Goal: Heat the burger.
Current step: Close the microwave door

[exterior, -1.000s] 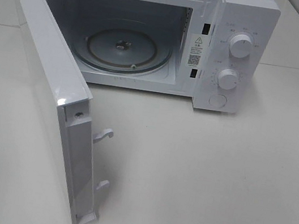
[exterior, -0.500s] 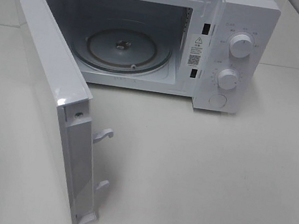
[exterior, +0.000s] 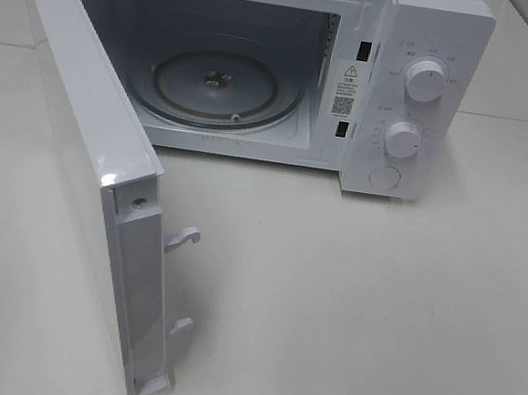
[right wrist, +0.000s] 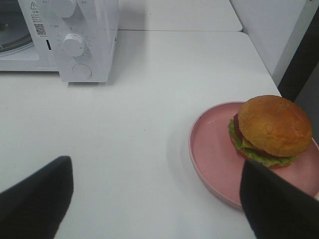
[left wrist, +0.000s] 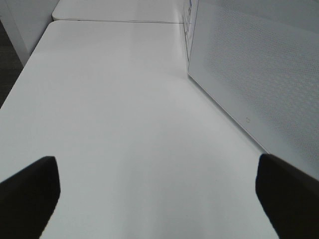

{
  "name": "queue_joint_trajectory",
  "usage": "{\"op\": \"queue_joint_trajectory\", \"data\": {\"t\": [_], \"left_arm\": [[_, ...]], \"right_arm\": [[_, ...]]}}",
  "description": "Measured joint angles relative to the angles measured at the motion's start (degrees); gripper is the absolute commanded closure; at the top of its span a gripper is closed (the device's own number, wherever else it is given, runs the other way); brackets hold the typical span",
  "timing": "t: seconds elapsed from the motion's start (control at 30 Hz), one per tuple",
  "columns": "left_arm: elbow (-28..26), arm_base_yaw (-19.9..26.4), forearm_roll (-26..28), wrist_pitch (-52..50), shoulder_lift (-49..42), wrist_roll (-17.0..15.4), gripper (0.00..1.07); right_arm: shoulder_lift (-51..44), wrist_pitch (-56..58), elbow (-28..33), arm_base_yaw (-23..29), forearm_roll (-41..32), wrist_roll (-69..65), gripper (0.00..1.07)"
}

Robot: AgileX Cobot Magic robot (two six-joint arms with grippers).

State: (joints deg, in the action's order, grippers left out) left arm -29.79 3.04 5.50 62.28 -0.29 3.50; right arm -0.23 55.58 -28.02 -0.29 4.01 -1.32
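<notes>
Burger, your round tan-brown bun with green lettuce at its edge, sits on a pink round plate on the white table, well apart from the white microwave, whose door stands wide open. Your right gripper has its dark fingers spread, one finger overlapping the plate's rim, and holds nothing. Your left gripper is also spread over bare table beside the door.

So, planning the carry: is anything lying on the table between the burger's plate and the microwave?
No. In the right wrist view only bare white table lies between the pink plate holding the burger and the microwave.
</notes>
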Motion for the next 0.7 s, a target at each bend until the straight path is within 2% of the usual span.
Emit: {"op": "queue_joint_trajectory", "data": {"t": [0.07,0.1,0.13,0.17,0.2,0.3,0.5,0.7], "left_arm": [[0.0,0.0,0.0,0.0,0.0,0.0,0.07],[0.0,0.0,0.0,0.0,0.0,0.0,0.07],[0.0,0.0,0.0,0.0,0.0,0.0,0.07],[0.0,0.0,0.0,0.0,0.0,0.0,0.07],[0.0,0.0,0.0,0.0,0.0,0.0,0.07],[0.0,0.0,0.0,0.0,0.0,0.0,0.07],[0.0,0.0,0.0,0.0,0.0,0.0,0.07],[0.0,0.0,0.0,0.0,0.0,0.0,0.07]], "right_arm": [[0.0,0.0,0.0,0.0,0.0,0.0,0.38],[0.0,0.0,0.0,0.0,0.0,0.0,0.38],[0.0,0.0,0.0,0.0,0.0,0.0,0.45],[0.0,0.0,0.0,0.0,0.0,0.0,0.45],[0.0,0.0,0.0,0.0,0.0,0.0,0.51],[0.0,0.0,0.0,0.0,0.0,0.0,0.58],[0.0,0.0,0.0,0.0,0.0,0.0,0.66],[0.0,0.0,0.0,0.0,0.0,0.0,0.67]]}}
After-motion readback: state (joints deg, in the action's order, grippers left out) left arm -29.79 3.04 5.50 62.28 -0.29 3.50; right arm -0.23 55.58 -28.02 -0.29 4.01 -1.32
